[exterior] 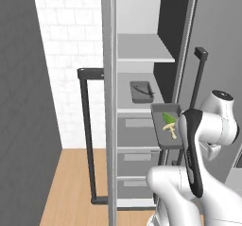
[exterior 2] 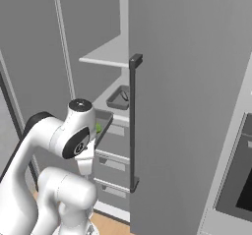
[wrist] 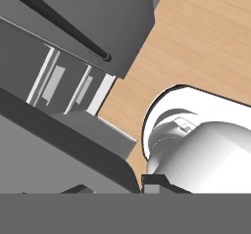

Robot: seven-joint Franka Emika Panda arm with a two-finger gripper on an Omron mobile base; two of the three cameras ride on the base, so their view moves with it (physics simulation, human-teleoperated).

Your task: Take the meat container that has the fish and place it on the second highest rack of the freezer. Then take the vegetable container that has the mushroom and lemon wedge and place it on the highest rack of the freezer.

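The freezer [exterior: 142,55] stands open. A dark tray holding the slender fish [exterior: 141,91] rests on its second rack from the top, also seen as the fish tray [exterior 2: 119,99]. In front of that rack, the vegetable container [exterior: 166,126] hangs in the air, a little lower and to the right, carrying the green lemon wedge [exterior: 167,117] and the cream mushroom [exterior: 170,130]. The same container [exterior 2: 104,122] shows beside my arm's upper joint. My gripper [wrist: 116,185] is shut on this container, whose dark underside [wrist: 63,150] fills the lower left of the hand view. The top rack [exterior: 144,49] is bare.
The open freezer door [exterior: 109,126] with its dark bar handle [exterior: 85,135] stands at the left. A closed grey door with a handle [exterior 2: 133,121] flanks the opening on the right. Grey drawers [exterior: 137,156] sit below the racks. A black oven [exterior 2: 238,180] lies far right. The wood floor [exterior: 71,182] lies below.
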